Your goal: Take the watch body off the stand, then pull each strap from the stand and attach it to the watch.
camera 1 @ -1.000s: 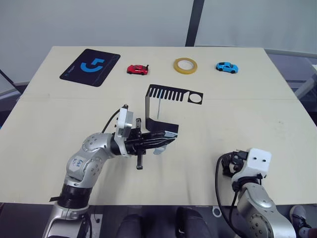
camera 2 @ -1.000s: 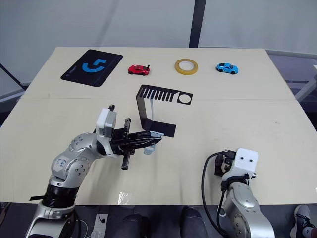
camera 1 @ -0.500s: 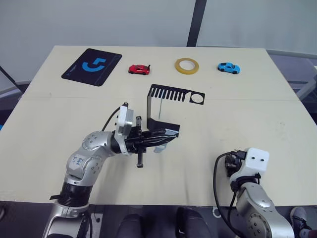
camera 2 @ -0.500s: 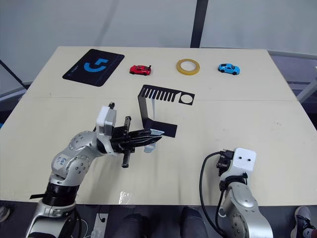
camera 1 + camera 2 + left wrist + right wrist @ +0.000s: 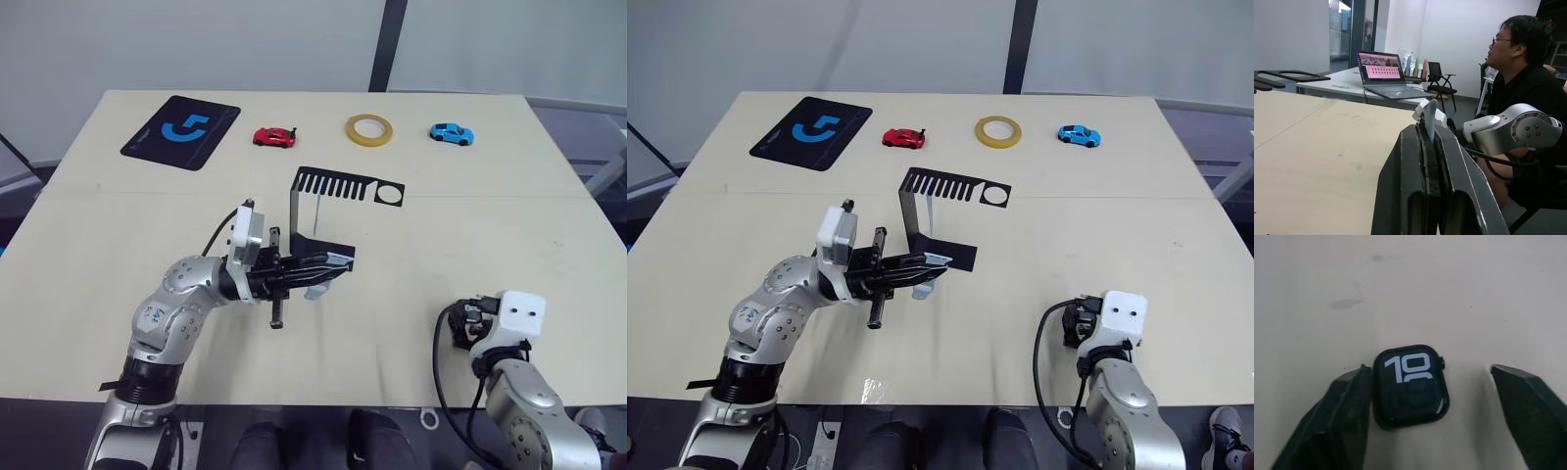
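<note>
Since the earlier frame the right gripper (image 5: 1425, 396) has been drawn lower right, spread around the watch body (image 5: 1409, 384) lying on the worktop (image 5: 460, 206). At centre, a strap (image 5: 1430, 116) is pinched in the left gripper (image 5: 331, 268) beside the stand (image 5: 328, 211); joining them seems next. Beyond sits a person (image 5: 1525, 63).

1. A pale beige table (image 5: 490, 235) fills the foreground, with a faint seam across it.
2. Behind it rises a plain grey-white wall (image 5: 196, 39), split by a dark vertical post (image 5: 382, 44).
3. Further back, an open laptop (image 5: 1382, 73) sits on a white desk (image 5: 1352, 90), with chairs (image 5: 1437, 78) beside tall windows (image 5: 1352, 29).
</note>
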Controlling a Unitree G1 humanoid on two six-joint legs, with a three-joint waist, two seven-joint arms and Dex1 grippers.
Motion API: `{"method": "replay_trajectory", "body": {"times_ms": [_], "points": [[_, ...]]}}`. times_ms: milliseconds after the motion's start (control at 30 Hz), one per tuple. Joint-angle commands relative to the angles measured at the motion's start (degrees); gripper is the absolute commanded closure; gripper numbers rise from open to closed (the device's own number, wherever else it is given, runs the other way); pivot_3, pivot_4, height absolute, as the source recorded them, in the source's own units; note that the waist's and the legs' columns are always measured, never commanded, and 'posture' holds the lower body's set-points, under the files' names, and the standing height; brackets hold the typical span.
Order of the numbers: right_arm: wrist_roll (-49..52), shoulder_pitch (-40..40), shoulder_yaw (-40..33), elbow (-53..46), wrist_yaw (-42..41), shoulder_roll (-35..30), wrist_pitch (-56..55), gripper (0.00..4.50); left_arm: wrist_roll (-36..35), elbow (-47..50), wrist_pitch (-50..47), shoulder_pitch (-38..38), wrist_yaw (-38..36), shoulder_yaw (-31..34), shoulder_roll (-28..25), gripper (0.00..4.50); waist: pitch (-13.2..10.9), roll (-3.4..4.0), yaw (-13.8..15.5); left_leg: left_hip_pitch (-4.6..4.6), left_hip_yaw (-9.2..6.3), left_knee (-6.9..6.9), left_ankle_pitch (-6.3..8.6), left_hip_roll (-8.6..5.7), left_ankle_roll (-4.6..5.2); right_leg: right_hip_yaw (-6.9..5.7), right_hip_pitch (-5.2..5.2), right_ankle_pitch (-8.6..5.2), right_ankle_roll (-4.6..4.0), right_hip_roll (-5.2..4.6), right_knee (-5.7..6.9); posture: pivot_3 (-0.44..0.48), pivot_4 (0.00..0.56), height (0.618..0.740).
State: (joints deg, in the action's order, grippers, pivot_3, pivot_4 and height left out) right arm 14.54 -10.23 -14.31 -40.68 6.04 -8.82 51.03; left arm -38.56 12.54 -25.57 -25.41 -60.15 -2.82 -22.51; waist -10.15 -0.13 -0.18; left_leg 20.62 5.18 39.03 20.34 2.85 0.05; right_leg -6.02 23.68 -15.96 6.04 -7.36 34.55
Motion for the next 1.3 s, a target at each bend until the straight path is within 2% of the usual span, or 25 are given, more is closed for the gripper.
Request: {"method": "replay_trajectory", "body": {"times_ms": [33,333,533,667,1300], "points": [[-0.7,-2.3,-0.6,-2.2,-1.5,-1.0,-0.8,0.04,-1.3,1.2,0.0,-0.1,-0.4,0.9,-0.2,4.50,0.0,0.00,0.0,-0.01,0.00,-0.02,0.00,0.02,0.00,0.00,0.00,0.00,0.00,0.02,0.00,0.000,0.150,0.737],[-2.6,-5.1,1.7,0.9,-6.4,-2.3,-11.0,0.04,-1.8,1.7,-0.5,0.4,-0.4,0.9,-0.3,4.50,0.0,0.00,0.0,0.01,0.01,-0.02,-0.01,0.01,-0.01,0.00,0.00,0.00,0.00,0.02,-0.04,0.000,0.150,0.737],[-1.1,-5.3,-0.8,6.9,-12.1,-4.3,-17.4,0.04,-1.9,1.7,-0.6,0.3,-0.6,0.8,-0.4,4.50,0.0,0.00,0.1,0.00,0.02,-0.04,-0.01,0.01,-0.01,-0.01,0.00,-0.01,-0.01,0.04,-0.04,0.000,0.150,0.737],[1.0,-4.0,-2.6,9.1,-13.4,-4.0,-17.0,0.04,-2.0,1.9,-0.8,0.3,-0.7,0.8,-0.4,4.50,0.0,0.00,0.1,0.00,0.02,-0.03,-0.01,0.01,-0.02,0.00,0.00,0.00,0.00,0.03,-0.03,0.000,0.150,0.737],[2.6,-5.1,-0.8,10.9,-15.6,-4.3,-16.8,0.04,-1.7,1.1,-0.9,-0.3,-0.5,0.9,-0.1,4.50,0.0,0.00,0.0,-0.03,0.02,-0.03,-0.01,0.03,-0.03,0.00,-0.01,0.00,0.00,0.03,-0.02,0.000,0.150,0.737]]}}
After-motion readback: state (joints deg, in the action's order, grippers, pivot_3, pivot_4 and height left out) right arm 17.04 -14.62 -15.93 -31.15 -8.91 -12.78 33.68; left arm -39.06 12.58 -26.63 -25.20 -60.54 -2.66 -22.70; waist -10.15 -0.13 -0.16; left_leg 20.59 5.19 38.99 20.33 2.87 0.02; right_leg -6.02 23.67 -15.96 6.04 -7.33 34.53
